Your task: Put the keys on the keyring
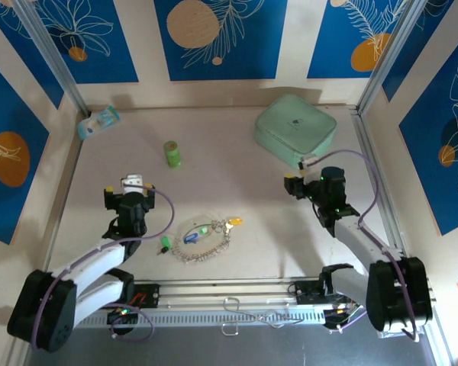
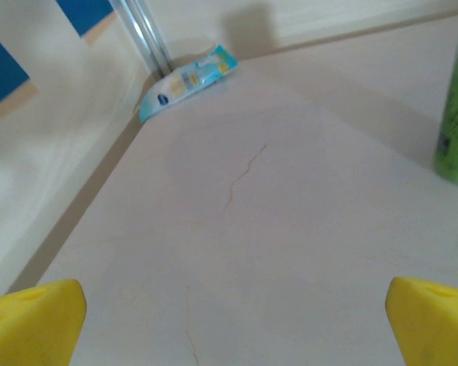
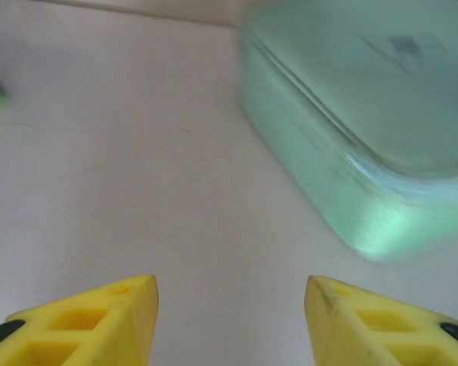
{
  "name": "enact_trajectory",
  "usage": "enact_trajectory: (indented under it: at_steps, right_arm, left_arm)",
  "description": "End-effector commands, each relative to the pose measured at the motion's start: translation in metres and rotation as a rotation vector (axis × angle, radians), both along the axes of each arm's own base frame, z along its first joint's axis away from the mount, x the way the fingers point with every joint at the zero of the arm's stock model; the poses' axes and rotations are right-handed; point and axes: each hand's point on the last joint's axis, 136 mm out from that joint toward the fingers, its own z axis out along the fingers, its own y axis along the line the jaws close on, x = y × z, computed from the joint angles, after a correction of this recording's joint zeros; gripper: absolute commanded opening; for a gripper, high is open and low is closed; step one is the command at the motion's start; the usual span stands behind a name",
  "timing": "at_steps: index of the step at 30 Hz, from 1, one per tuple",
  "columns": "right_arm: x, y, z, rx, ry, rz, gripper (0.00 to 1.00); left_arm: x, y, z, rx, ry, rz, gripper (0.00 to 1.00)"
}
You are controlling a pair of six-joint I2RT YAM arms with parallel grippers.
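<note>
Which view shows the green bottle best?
Top external: the whole green bottle stands upright, unobstructed. Left wrist crops it at the right edge; right wrist catches a blurred green sliver at its left edge.

Soft, even light falls from overhead, and the pale table (image 1: 237, 145) looks bright without harsh glare. The green bottle (image 1: 172, 153) and the mint-green case (image 1: 295, 128) throw only faint, fuzzy shadows. From the right wrist the case is smeared and out of focus, with a pale sheen on its near corner. From the left wrist the blue packet (image 2: 187, 80) is slightly soft.
</note>
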Motion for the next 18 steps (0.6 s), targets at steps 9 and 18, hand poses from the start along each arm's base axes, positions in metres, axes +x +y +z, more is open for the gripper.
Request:
enact_trajectory:
  at_steps: [9, 18]
  right_arm:
    - [0.034, -0.018, -0.024, 0.074, -0.169, -0.044, 0.59]
    - [0.057, -0.036, -0.036, 0.114, -0.052, -0.135, 0.66]
  left_arm:
    - [0.057, -0.015, -0.002, -0.088, -0.166, -0.156, 1.00]
    - [0.079, -0.020, -0.029, -0.113, -0.056, -0.192, 1.00]
